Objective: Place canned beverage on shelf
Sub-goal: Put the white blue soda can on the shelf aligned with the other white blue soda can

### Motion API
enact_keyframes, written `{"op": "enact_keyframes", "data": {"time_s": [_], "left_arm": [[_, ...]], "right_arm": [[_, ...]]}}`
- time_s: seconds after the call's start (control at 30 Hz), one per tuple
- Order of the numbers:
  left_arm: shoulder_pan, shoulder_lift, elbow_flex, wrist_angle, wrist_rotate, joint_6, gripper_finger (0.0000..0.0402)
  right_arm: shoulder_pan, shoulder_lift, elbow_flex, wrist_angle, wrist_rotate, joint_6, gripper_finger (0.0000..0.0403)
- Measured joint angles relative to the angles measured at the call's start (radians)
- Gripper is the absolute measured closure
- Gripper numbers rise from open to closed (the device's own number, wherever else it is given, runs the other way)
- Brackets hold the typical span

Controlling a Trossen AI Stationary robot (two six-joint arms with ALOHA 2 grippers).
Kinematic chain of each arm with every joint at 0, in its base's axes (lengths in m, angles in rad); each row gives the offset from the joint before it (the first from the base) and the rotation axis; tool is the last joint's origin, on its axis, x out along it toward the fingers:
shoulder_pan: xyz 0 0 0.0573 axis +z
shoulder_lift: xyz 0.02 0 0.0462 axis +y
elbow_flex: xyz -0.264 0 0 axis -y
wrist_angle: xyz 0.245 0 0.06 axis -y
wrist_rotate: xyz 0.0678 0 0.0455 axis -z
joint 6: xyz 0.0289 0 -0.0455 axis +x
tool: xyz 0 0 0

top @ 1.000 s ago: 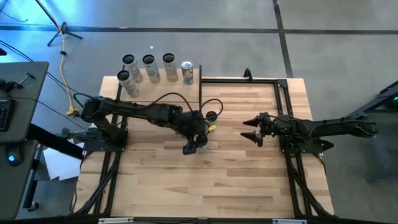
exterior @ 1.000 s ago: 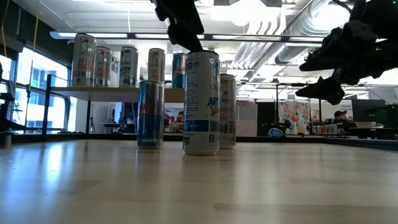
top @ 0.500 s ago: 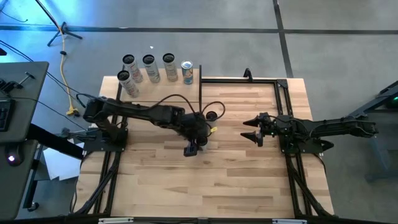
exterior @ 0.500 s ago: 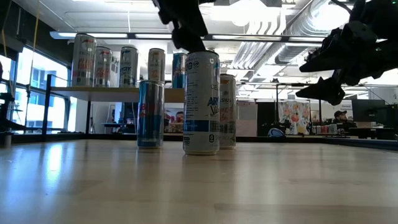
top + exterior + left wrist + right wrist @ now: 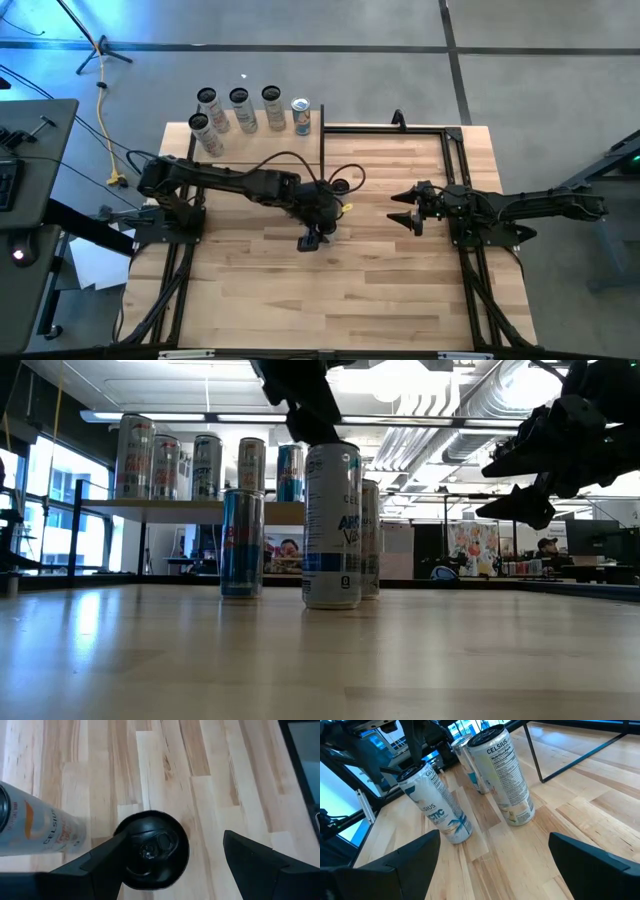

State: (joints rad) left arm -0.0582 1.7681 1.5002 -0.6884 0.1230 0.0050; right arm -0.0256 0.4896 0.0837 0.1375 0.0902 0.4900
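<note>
White-and-blue slim aluminium can [image 5: 332, 525] stands at frame centre on the plank tabletop [image 5: 400, 290]. Left gripper [image 5: 170, 857] straddles its black lid, fingers spread, ready to grasp. Pale wooden shelf [image 5: 200, 510], upper left, already carries cans. Right gripper [image 5: 403, 212] waits open at right.

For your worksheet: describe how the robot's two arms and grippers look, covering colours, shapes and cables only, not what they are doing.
Both arms are dark, nearly black, built from slim jointed segments. The left arm carries thin black cables looping above it, with a small yellow spot near its wrist. The left gripper and right gripper each end in two broad, flat, wedge-shaped black fingers.
</note>
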Motion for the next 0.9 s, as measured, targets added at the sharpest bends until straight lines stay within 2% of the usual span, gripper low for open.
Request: {"op": "enact_keyframes", "data": {"time_s": [0.2,0.9], "left_arm": [[-0.002,0.0,0.053,-0.02,-0.033,0.058,0.0108],[0.012,0.035,0.053,-0.046,-0.03,0.084,0.0108]], "right_arm": [[0.0,0.0,0.0,0.0,0.004,0.0,0.0043],[0.0,0.0,0.0,-0.018,0.002,0.0,0.0043]]}}
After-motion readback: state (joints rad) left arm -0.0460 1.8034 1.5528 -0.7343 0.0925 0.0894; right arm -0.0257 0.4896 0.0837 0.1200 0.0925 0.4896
